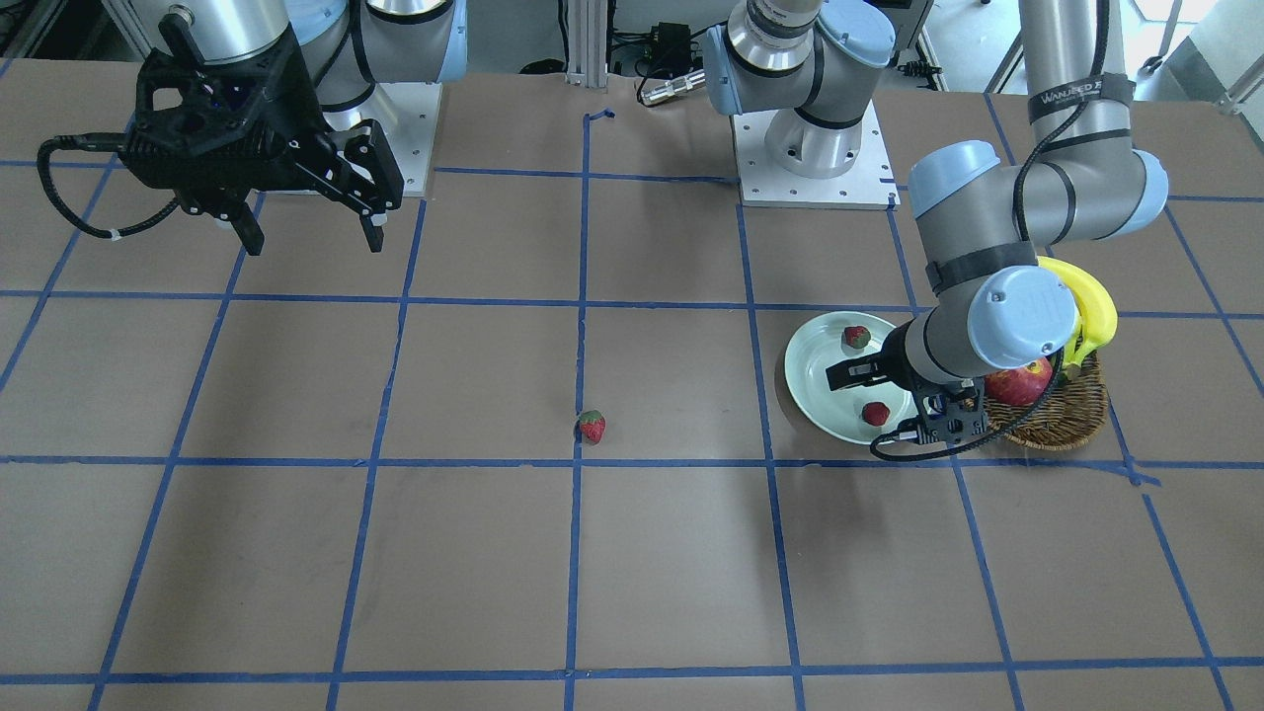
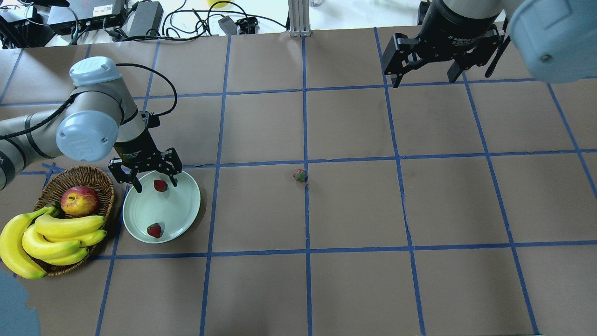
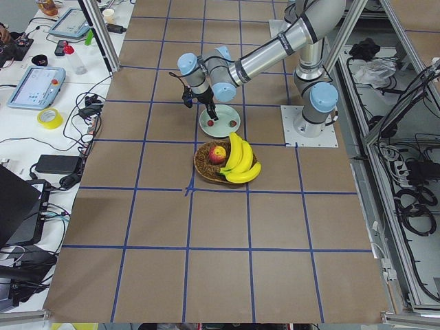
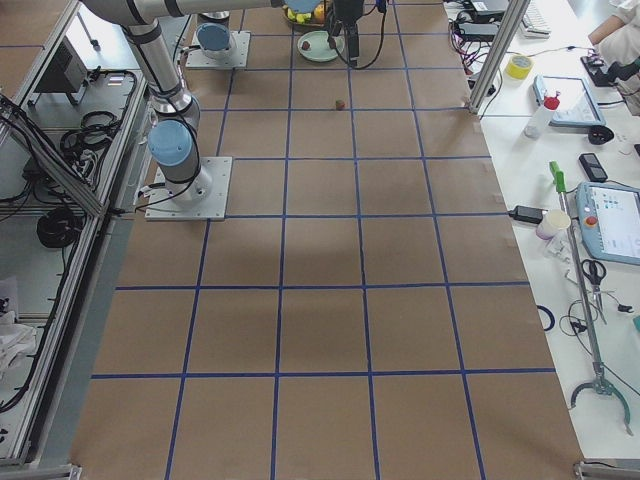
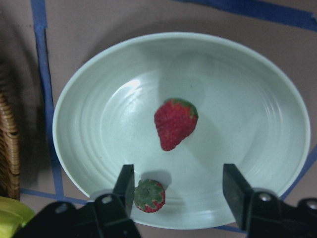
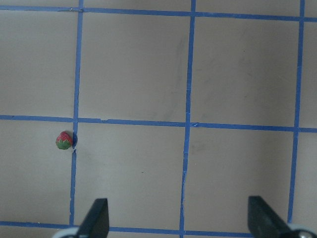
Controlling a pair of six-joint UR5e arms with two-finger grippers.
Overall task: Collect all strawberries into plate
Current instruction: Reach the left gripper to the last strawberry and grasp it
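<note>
Two strawberries [image 2: 160,185] [image 2: 154,230] lie in the pale green plate [image 2: 182,205] at the table's left. My left gripper [image 2: 156,185] hangs open just above the plate's far side, nothing held. In the left wrist view one strawberry [image 5: 174,123] lies mid-plate [image 5: 247,114] and the other strawberry [image 5: 148,195] sits close to one finger [image 5: 125,184]. A third strawberry [image 2: 300,175] lies alone on a blue tape line at the table's centre, also seen as a small strawberry [image 6: 63,140] in the right wrist view. My right gripper [image 2: 425,79] is open, high over the far right.
A wicker basket [image 2: 93,171] stands against the plate's left side, holding an apple [image 2: 79,199] and a bunch of bananas [image 2: 51,235]. Brown paper with a blue tape grid covers the table. Cables and electronics lie beyond the far edge.
</note>
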